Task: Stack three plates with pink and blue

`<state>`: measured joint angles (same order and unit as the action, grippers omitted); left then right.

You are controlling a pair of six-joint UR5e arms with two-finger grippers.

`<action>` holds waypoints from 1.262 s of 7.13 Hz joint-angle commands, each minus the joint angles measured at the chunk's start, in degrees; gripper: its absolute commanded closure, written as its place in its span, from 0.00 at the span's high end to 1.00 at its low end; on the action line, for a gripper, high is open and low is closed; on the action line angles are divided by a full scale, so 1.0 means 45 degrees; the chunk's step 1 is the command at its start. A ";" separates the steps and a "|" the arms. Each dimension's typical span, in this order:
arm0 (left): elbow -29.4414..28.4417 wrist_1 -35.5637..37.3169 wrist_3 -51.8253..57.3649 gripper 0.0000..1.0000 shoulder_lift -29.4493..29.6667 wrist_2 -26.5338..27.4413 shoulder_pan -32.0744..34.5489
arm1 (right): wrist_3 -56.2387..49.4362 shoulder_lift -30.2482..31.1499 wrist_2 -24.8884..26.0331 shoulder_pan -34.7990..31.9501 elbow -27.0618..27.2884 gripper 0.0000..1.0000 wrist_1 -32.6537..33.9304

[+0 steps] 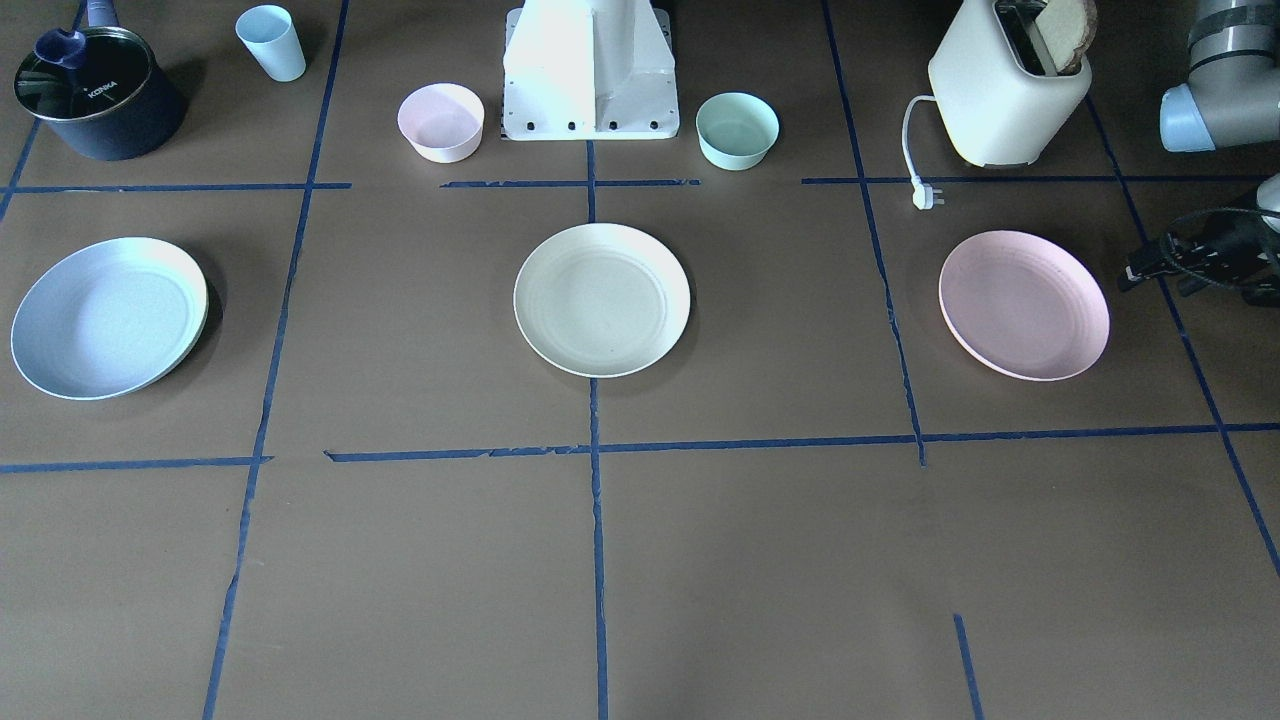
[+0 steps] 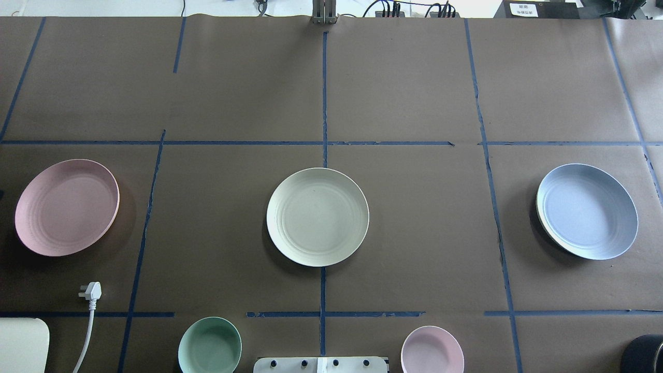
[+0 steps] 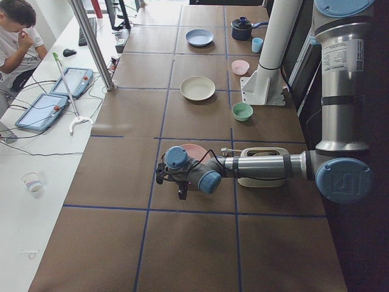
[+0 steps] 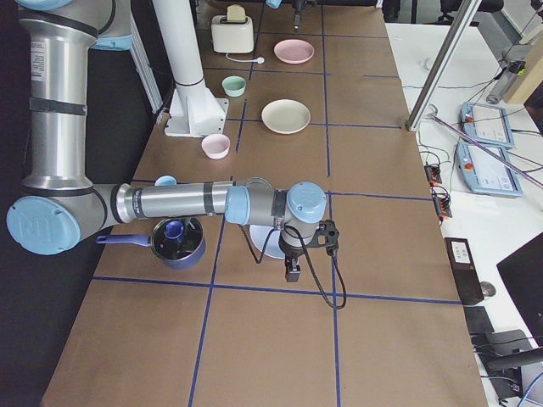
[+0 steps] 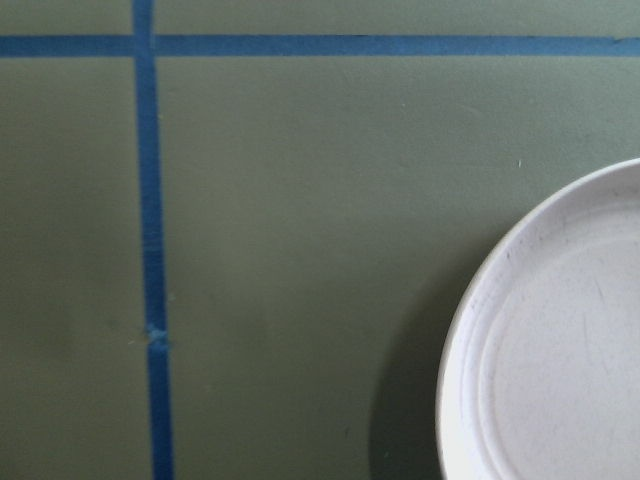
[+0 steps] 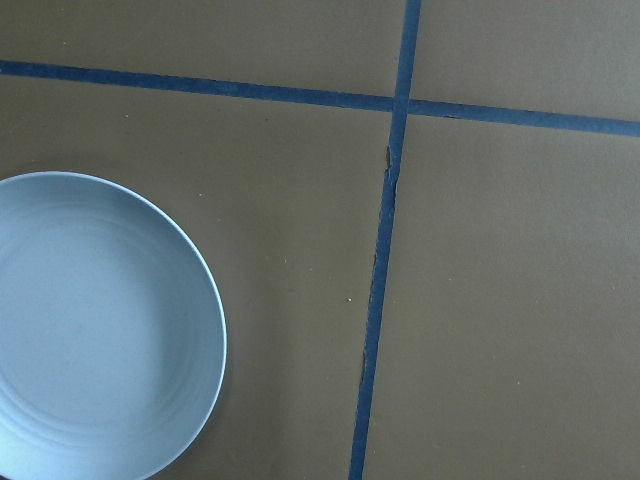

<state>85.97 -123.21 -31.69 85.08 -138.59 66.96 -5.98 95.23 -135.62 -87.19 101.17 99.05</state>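
The left gripper [image 3: 181, 190] hangs low over the table on the near arm. It is just beside the pink plate [image 2: 67, 207], at the edge facing away from the other plates. Its fingers are apart. Its wrist camera looks straight down and catches only the plate's rim, so I judge the arm is poised to take the plate by its edge. The right gripper [image 4: 293, 264] mirrors this beside the blue plate [image 2: 587, 211], and its fingers are equally apart. The cream plate [image 2: 317, 216] lies flat between them on a tape line, well apart from both, which probably makes it the base of the stack. Nothing is stacked yet.

There are three plates and two bowls, a pink bowl [image 2: 432, 349] and a mint-green bowl [image 2: 210, 346], flanking the robot's base. There is also one light blue cup [image 1: 271, 42], one lidded saucepan [image 1: 98, 92], and one toaster [image 1: 1008, 85] holding one bread slice [image 1: 1065, 30], its plug [image 2: 92, 291] lying loose.
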 commanded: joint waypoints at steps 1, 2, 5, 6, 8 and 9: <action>-0.0333 -0.0276 -0.0595 0.98 0.0389 0.0016 -0.0893 | 0.0002 -0.0010 0.0000 0.0019 -0.0020 1.00 0.0000; -0.0682 -0.0315 -0.0595 0.91 0.0584 0.0016 -0.1108 | 0.0002 -0.0010 0.0000 0.0019 -0.0078 1.00 0.0000; -0.0784 -0.0433 -0.0614 0.10 0.0722 -0.0081 -0.1149 | 0.0002 -0.0010 -0.0020 0.0039 -0.0079 1.00 0.0000; -0.0764 -0.0452 -0.0576 0.00 0.0761 -0.0082 -0.1149 | 0.0002 -0.0010 -0.0039 0.0020 -0.0079 1.00 0.0000; -0.0125 -0.0743 -0.0653 0.00 0.1052 -0.0218 -0.1149 | -0.0018 -0.0010 -0.0078 0.0019 -0.0060 1.00 0.0000; 0.0615 -0.0707 -0.1060 0.00 0.1364 -0.1185 -0.1169 | -0.0018 -0.0010 -0.0117 0.0019 0.0037 1.00 0.0000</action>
<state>85.42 -126.10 -35.05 89.81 -140.53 61.76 -6.05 95.19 -135.99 -87.10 100.97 99.05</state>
